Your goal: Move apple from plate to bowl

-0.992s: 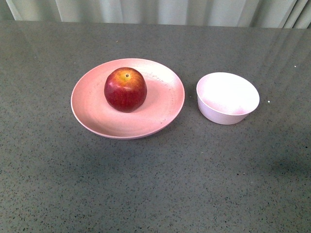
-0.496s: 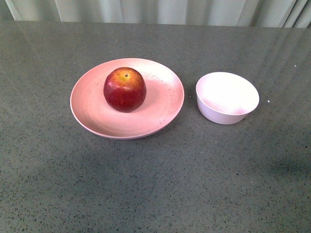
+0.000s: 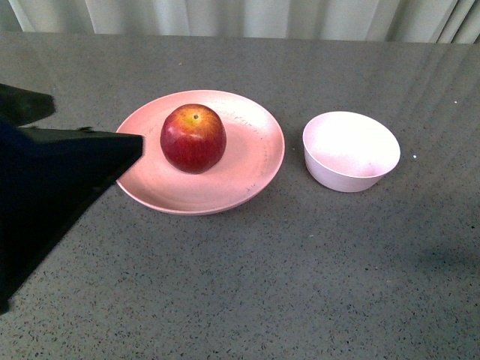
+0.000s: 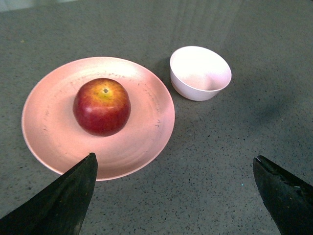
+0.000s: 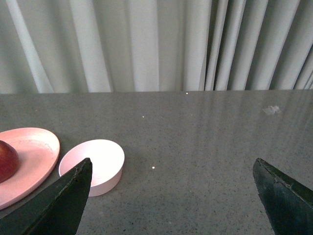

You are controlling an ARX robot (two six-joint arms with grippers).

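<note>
Closest in, the left gripper (image 4: 174,157) is spread wide with nothing between its jaws. From the front its dark tip reaches over the left rim of the plate (image 3: 191,196) and stops just short of the apple (image 3: 193,139), apart from it. The apple sits on the plate a little left of its middle, upright with the stem dimple facing up. It is round, so no axis favours one way of closing on it. In the left wrist view the apple lies ahead of the open jaws but off their centre line, nearer one finger (image 4: 63,200) than the other. The reach probably needs a sideways correction as well as a push forward and down. Further right on the table (image 3: 300,285), beside the plate and clear of it, stands the bowl (image 3: 351,150), with nothing in it. The right gripper (image 5: 172,161) is also spread and holds nothing. It does not show in the front view, and its own camera has the bowl close ahead, the apple only at the frame edge and the curtain (image 5: 146,44) beyond. So the left arm is the nearer one for the pick.
</note>
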